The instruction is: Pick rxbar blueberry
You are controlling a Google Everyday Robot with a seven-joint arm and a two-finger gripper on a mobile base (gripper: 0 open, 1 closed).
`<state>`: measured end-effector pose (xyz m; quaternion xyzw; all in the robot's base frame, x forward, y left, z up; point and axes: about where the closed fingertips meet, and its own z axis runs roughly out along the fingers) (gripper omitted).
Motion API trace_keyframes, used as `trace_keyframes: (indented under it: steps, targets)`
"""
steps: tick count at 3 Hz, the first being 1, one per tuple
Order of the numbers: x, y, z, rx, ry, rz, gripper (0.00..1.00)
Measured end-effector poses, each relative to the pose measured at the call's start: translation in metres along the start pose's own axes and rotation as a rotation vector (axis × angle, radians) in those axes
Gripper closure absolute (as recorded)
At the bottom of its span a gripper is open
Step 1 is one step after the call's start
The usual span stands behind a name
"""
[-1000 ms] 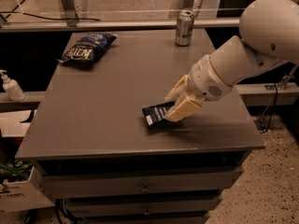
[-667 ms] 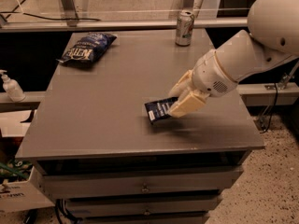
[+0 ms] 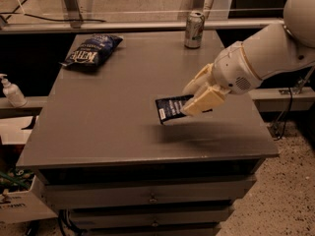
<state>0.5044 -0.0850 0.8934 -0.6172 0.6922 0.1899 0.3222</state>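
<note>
- We note the gripper [image 3: 188, 102] out over the near half of the table [image 3: 98, 132], its fingers [image 3: 205, 101] drawn in narrow and clamped on one end of the blueberry bar [image 3: 170, 109].
- Change over the last second: the bar has risen with the fingers and drifted slightly away from the front edge. It was low against the table a second ago.
- The bar now juts out sideways from the fingertips, clear of the surface. A soft shadow lies on the table below the fingers, apart from the wrapper, which we read as a real lift.
- Our judgement: the grasp has held and the pick is nearly done. What remains is to raise it further without the wrapper slipping.
- Risk, as we judge it: only one end is pinched, so the free end could droop or twist.
- The chip bag [image 3: 91, 53] lies well beyond the fingers at the far corner; the can [image 3: 194, 29] stands at the far edge, behind the fingers. Neither is close to the grip.
- Hidden: the gripped end of the bar is covered by the fingers, so we cannot see how deep the pinch goes.
- The arm is cut off at the picture edge past the wrist.
- We cannot read the wrapper's print.
- A pump bottle [image 3: 11, 91] sits off the table, far from the fingers.
</note>
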Motion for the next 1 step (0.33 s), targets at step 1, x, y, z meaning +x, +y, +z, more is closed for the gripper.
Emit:
trace_keyframes:
  steps: [1]
  targets:
    - [-0.0001,0.0,0.0,0.0,0.0,0.0,1.0]
